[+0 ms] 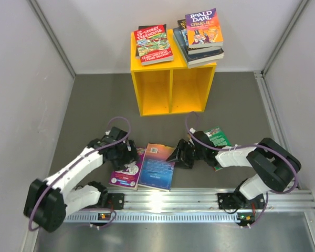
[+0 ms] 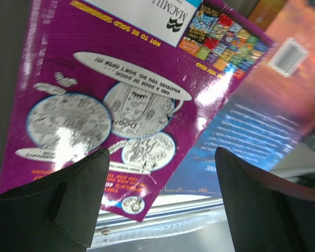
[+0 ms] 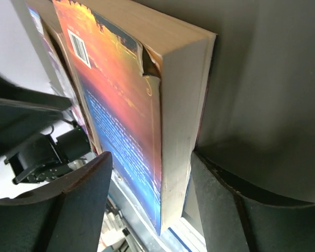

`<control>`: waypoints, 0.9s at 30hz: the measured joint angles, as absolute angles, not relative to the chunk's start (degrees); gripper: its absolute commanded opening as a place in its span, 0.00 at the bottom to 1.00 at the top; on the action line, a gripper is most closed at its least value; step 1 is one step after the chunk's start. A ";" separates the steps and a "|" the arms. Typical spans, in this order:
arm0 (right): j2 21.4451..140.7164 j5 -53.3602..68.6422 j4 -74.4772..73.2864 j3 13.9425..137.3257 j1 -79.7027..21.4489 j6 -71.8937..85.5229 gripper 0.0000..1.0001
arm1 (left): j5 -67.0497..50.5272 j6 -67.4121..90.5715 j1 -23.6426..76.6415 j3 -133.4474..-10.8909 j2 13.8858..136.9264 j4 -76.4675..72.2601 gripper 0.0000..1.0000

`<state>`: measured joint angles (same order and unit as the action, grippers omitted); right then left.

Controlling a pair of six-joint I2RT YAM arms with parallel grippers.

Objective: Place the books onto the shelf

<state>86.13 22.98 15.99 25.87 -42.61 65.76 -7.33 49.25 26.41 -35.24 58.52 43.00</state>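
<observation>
The yellow shelf [image 1: 172, 84] stands at the back, with a red book [image 1: 153, 44] and a stack topped by an orange Roald Dahl book [image 1: 203, 27] on its flat top. A purple book [image 1: 127, 172] [image 2: 94, 79] and a blue-orange book [image 1: 158, 165] [image 3: 115, 105] lie side by side near the front. My left gripper [image 1: 127, 155] [image 2: 160, 157] hovers open over the purple book. My right gripper [image 1: 181, 155] [image 3: 152, 157] straddles the blue-orange book's page edge. One finger [image 3: 220, 205] lies against its underside. The other finger [image 3: 79, 205] stands apart from the cover.
A green book [image 1: 218, 137] lies partly under the right arm. A metal rail [image 1: 189, 199] runs along the near edge, under the books' front corners. Grey walls close in the left, right and back. Both shelf compartments hold nothing.
</observation>
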 measured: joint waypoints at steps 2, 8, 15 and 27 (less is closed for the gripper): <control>86.94 23.14 18.61 25.26 -42.72 66.52 0.63 | -6.22 50.17 29.80 -35.79 64.58 41.50 0.86; 89.82 23.70 30.79 22.11 -43.46 69.30 0.49 | -1.41 54.54 40.62 -39.18 72.88 40.80 0.84; 94.24 22.98 42.78 19.68 -44.91 73.19 0.07 | 0.78 57.63 42.11 -38.09 71.83 39.97 0.83; 70.50 15.18 2.04 28.56 -47.81 57.80 0.00 | 1.43 53.32 43.53 -43.53 68.16 40.29 0.90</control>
<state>70.50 15.18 2.04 28.56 -47.81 57.80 1.43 53.32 43.53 -43.53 68.16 40.29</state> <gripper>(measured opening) 0.324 0.908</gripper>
